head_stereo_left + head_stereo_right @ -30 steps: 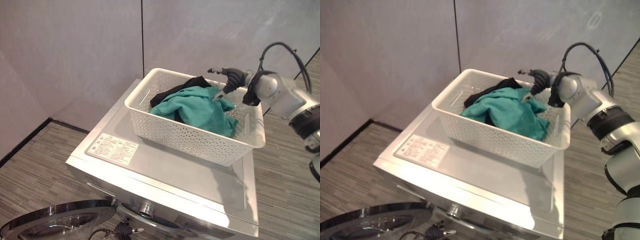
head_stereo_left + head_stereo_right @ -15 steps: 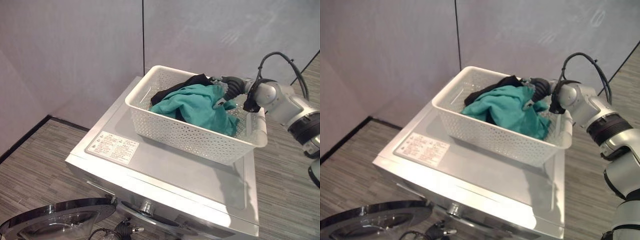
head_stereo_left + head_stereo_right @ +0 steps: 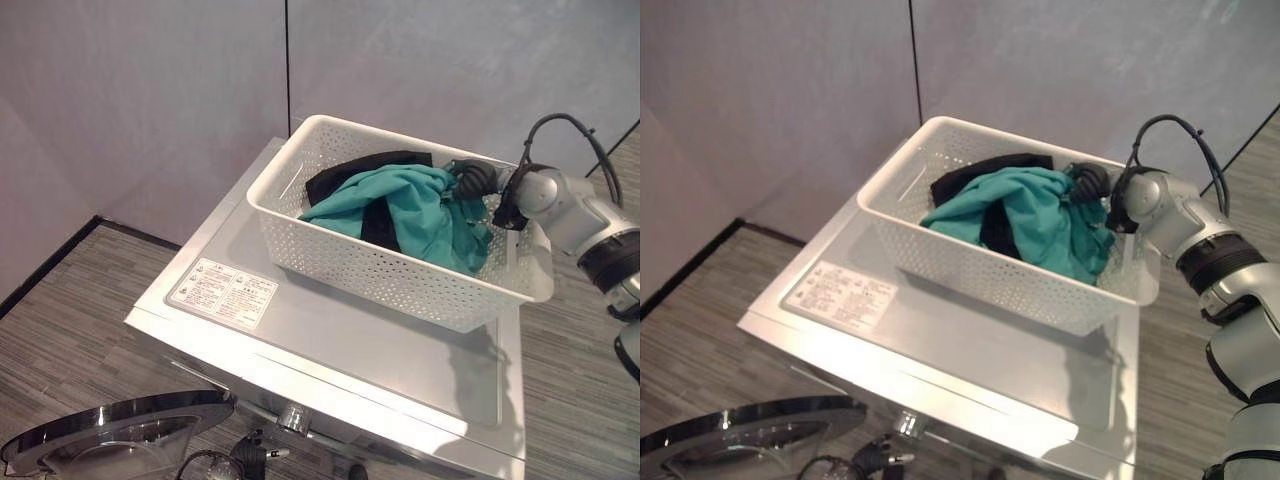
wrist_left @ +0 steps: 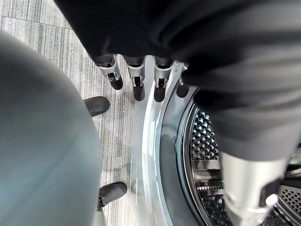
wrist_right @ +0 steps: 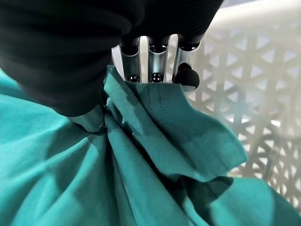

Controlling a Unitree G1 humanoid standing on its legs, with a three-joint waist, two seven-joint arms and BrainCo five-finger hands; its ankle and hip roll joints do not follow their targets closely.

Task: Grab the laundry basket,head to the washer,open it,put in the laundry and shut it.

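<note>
You have the left hand down by the washer's open door, fingers straight and relaxed over the door rim, holding nothing; the door hangs open below the front of the washer; the white basket sits on the washer's top, holding a teal cloth over a black one; your right hand reaches into the basket's far right end, fingers curled into the teal cloth, gripping a fold.
</note>
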